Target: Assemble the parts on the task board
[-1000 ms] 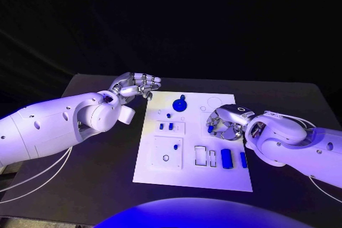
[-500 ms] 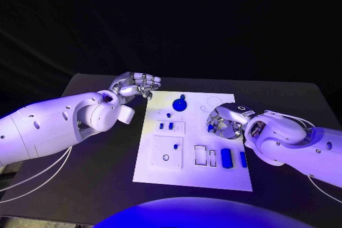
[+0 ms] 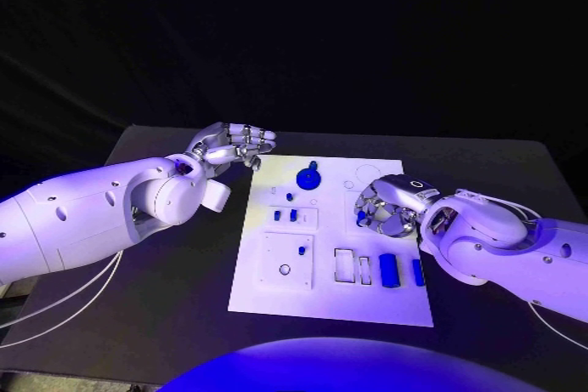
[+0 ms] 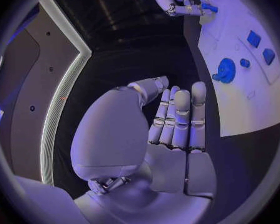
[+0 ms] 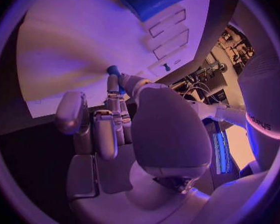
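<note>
The table point(image 3: 172, 324) before me was black and matte, and the room past its far edge at twelve o'clock lay in darkness. Beside my left wrist stood a dark wall panel point(image 4: 25, 79) edged by a pale lit strip point(image 4: 59, 109).

Both arms are bulky, glossy white shells dotted with small dark screw holes. Thin white cables point(image 3: 74, 303) hang beneath the left arm point(image 3: 86, 218). Each ends in a silver hand, left hand point(image 3: 230, 144) and right hand point(image 3: 382, 212), with segmented metal fingers point(image 4: 180, 117).
</note>
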Tool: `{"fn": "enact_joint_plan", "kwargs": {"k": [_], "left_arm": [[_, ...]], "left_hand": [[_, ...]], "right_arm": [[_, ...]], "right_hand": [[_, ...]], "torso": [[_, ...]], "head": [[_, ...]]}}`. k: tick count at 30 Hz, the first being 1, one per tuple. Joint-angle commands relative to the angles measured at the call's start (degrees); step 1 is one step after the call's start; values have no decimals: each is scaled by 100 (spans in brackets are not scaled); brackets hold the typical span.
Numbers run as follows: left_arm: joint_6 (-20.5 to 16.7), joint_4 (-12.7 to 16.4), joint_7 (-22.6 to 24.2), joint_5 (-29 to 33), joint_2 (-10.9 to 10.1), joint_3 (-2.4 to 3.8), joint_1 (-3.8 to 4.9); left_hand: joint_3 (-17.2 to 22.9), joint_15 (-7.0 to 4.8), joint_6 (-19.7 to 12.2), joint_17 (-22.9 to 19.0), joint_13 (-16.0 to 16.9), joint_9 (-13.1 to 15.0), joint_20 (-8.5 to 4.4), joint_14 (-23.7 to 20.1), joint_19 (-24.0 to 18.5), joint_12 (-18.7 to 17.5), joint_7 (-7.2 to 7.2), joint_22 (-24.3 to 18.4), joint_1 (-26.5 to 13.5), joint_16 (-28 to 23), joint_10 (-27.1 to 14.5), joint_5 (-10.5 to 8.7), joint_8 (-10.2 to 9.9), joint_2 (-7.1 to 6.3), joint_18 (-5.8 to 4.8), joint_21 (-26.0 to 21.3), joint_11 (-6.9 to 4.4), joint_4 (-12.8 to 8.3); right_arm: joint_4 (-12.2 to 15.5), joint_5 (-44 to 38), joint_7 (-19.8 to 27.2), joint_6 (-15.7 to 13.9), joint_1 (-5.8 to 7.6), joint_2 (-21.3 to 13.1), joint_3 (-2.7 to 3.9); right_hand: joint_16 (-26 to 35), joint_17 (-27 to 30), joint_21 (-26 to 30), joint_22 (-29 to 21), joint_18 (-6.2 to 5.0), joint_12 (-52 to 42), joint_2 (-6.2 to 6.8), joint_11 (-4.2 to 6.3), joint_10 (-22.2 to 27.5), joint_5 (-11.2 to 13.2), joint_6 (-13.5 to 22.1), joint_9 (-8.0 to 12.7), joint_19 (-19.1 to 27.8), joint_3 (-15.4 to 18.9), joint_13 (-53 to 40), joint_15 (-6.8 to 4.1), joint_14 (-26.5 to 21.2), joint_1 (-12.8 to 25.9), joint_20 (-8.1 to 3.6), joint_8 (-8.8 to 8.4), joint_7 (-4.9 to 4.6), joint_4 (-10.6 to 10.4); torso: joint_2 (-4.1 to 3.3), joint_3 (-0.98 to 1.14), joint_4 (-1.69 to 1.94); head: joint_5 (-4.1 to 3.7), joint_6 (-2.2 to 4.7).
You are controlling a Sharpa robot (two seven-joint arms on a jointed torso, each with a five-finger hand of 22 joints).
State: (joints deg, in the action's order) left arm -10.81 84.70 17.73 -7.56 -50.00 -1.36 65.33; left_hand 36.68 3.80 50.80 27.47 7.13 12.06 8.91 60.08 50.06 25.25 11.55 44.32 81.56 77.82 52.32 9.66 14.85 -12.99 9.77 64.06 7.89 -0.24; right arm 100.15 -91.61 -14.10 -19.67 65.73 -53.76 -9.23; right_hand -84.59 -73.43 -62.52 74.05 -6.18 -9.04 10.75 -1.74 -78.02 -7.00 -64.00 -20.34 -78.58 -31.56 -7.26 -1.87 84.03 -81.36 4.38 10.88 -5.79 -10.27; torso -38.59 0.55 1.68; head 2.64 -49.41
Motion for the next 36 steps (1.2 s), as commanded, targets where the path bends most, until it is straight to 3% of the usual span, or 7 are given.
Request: {"fn": "enact_joint_plan", "kwargs": {"k": [1,19,23,28,36], "left_arm": [[110,13,15,-21,7,4,3],[149,-14,-15,-29,50,3,2],[160,-19,-18,-30,58,3,2],[174,-27,-11,-32,83,3,1],[180,-58,7,-32,140,2,-4]], "left_hand": [[5,-1,4,5,-5,-3,42,-15,1,16,-20,-10,-43,32,-41,11,35,18,87,-10,13,-27],[5,-1,1,-11,-8,-4,42,-25,-1,16,-21,-10,-41,32,-58,12,40,17,88,-10,15,-35],[5,-1,1,-11,-8,-4,42,-25,-1,16,-21,-10,-41,32,-58,12,40,17,88,-10,15,-35],[5,-1,1,-11,-8,-4,42,-25,-1,16,-21,-10,-41,32,-58,12,40,17,88,-10,15,-35],[6,0,-4,-9,-10,-5,42,-26,-2,16,-20,-10,-41,34,-70,14,42,17,88,-10,17,-39]], "right_arm": [[56,37,-57,-118,10,-44,10],[608,629,46,-264,323,-276,42],[729,714,90,-281,341,-175,46],[795,697,190,-301,237,158,46],[762,559,405,-320,-178,805,45]], "right_hand": [[-24,8,-31,10,55,2,-66,14,-38,-20,-18,-278,-6,-42,-8,-45,287,0,-51,228,27,-7],[-21,18,-16,12,54,33,-72,15,-51,-18,11,-337,0,-84,-24,-48,285,61,-57,273,32,11],[-20,23,-15,19,55,51,-89,13,-65,-16,39,-371,-1,-109,-35,-47,285,127,-58,295,31,-4],[-16,35,10,6,51,60,-84,14,-64,-15,51,-381,9,-115,-37,-47,282,140,-58,300,32,0],[-4,68,66,-21,39,83,-77,15,-56,-16,78,-407,31,-140,-42,-49,275,141,-60,315,30,36]], "torso": [[5,1,-2],[6,-2,-1],[3,-2,-5],[4,-1,-3],[3,0,1]], "head": [[5,3],[11,20],[24,27],[59,8],[135,-6]]}}
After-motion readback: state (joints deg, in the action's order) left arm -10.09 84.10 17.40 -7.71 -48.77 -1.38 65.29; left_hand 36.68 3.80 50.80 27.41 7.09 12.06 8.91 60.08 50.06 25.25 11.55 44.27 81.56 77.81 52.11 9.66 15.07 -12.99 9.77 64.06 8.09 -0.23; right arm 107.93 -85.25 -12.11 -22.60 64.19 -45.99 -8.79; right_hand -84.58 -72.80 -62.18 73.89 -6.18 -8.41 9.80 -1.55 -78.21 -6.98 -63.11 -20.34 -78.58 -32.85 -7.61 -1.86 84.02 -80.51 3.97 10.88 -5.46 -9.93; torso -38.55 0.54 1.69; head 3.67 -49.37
